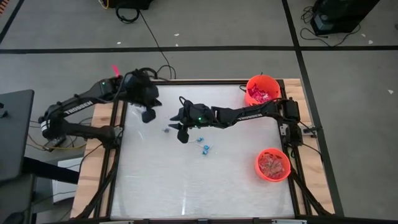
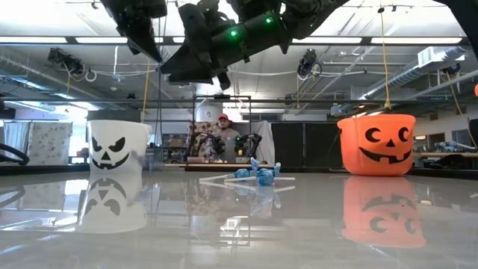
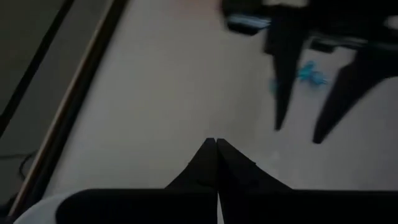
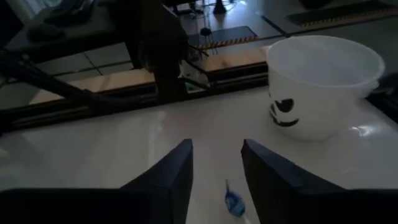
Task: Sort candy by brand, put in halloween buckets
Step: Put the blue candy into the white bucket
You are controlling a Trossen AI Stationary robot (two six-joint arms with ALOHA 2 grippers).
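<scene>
The table (image 1: 186, 186) is lying white and glossy under both arms. From above, two orange buckets are sitting along its right side: one at the far right corner (image 1: 262, 91) filled with red packets, one nearer the front (image 1: 273, 165) holding brownish pieces. The white bucket (image 4: 323, 84) with its dark face is not showing from above, where the left arm is covering it; the low view and the right wrist view are showing it standing upright at the table's far left. The right gripper (image 1: 182, 124) is reaching to the table's middle, its fingers parted narrowly and holding nothing, hovering above a blue twisted candy (image 4: 234, 203). The left gripper (image 3: 216, 149) is hanging near the far left edge, its fingers pressed together. A few more blue candies (image 1: 204, 148) are lying loose just beside the right gripper
</scene>
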